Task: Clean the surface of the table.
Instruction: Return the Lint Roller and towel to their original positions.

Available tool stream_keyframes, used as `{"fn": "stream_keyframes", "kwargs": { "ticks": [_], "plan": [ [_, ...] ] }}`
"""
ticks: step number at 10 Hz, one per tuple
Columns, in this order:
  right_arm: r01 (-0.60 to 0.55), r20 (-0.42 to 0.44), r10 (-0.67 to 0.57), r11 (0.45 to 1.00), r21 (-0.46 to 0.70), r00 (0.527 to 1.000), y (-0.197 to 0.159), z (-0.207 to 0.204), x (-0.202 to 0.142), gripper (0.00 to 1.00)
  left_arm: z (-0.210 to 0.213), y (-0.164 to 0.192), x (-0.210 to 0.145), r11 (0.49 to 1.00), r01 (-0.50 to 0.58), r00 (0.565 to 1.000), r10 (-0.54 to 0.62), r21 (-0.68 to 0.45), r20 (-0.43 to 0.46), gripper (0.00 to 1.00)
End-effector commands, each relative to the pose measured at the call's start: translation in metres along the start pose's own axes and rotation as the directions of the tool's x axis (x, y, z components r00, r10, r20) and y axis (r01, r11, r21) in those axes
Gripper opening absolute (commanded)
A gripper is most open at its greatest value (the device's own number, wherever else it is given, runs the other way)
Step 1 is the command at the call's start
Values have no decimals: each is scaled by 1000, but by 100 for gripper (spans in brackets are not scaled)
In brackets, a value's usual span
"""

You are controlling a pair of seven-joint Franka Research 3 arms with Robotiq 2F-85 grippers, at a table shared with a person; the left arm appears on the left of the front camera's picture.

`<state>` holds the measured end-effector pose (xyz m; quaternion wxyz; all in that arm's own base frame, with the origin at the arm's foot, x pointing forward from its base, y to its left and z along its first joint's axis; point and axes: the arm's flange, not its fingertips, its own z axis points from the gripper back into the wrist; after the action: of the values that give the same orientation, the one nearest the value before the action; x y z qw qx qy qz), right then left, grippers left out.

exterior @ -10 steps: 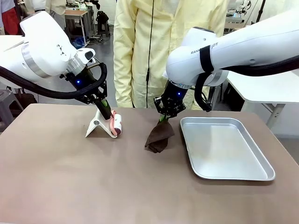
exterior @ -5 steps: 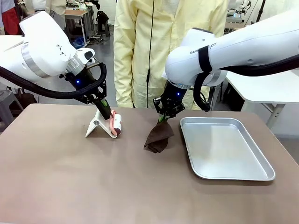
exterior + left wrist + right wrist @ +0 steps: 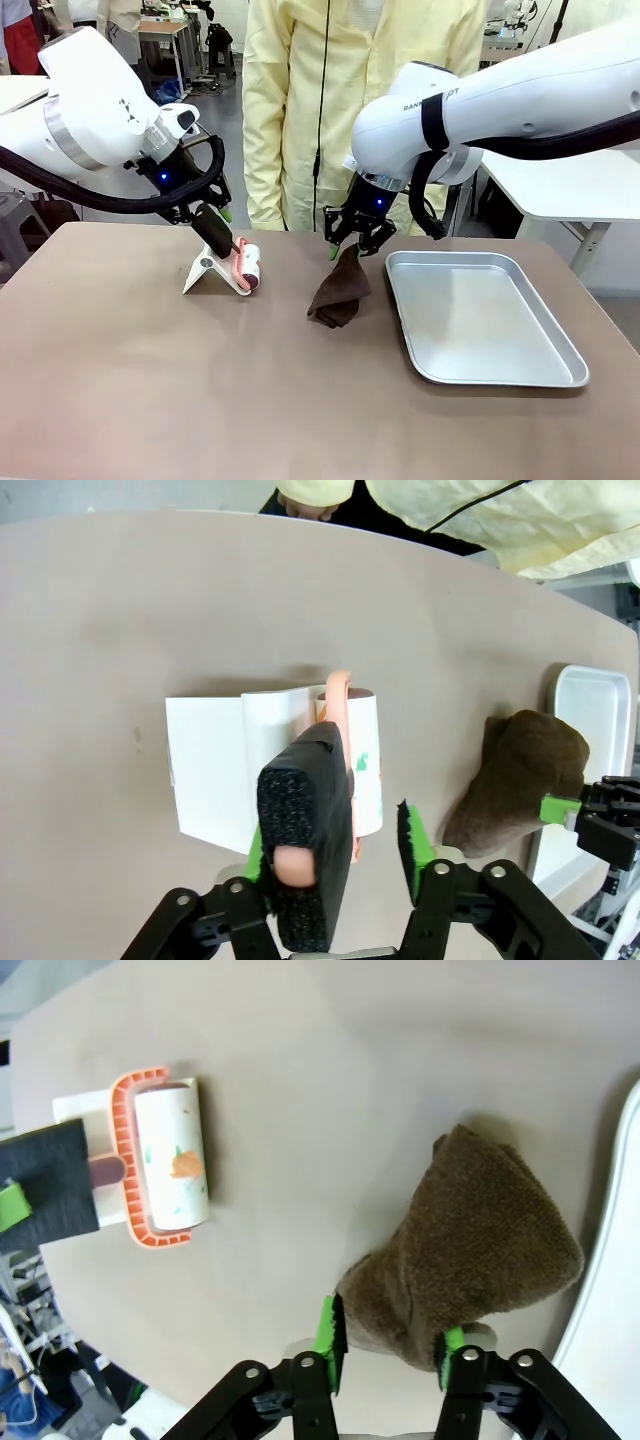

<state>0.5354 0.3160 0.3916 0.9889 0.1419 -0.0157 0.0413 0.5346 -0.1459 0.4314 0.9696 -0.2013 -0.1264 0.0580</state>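
The grey-brown table holds a lint roller with a pink frame, resting on a white stand. Its black foam handle stands between the spread jaws of my left gripper, leaning on one green pad with a gap to the other. A brown cloth lies in a peaked heap at mid-table. My right gripper hangs over its top, open, with the peak of the cloth between its pads. In the front view my left gripper sits at the handle's upper end.
A silver metal tray lies on the right half of the table, close beside the cloth. A person in a yellow coat stands at the far edge. White-topped tables stand behind on both sides.
Both grippers have gone from shut to open. The right one released the cloth's peak. The left one loosened around the roller handle.
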Motion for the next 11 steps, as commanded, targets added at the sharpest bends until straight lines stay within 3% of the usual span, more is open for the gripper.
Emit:
{"fn": "stream_keyframes", "kwargs": {
  "ticks": [1, 3, 6, 8, 9, 11],
  "plan": [
    [-19, -29, 20, 999, 34, 999, -2, 1, 4, 83, 3, 9, -1, 1000, 1, 1000, -1, -3, 21, 100],
    [-22, -34, 23, 999, 29, 999, -2, 1, 4, 100, 11, 17, 2, 1000, -23, 999, 23, 5, 39, 100],
    [-18, -93, 13, 999, -48, 996, -6, 5, 2, 100, 39, 39, 5, 998, -65, 993, 63, 12, 98, 100],
    [33, -90, -39, 997, -65, 995, -24, 16, -12, 100, 80, 58, -3, 995, -87, 989, 91, -43, 117, 100],
    [41, -60, -42, 999, -21, 997, -38, 23, -28, 100, 110, 69, -15, 992, -89, 990, 98, -94, 104, 100],
    [-27, 63, 15, 978, 205, 998, -79, 31, -75, 100, 172, 104, -59, 956, -91, 995, 100, -280, 20, 100]
  ]
}}
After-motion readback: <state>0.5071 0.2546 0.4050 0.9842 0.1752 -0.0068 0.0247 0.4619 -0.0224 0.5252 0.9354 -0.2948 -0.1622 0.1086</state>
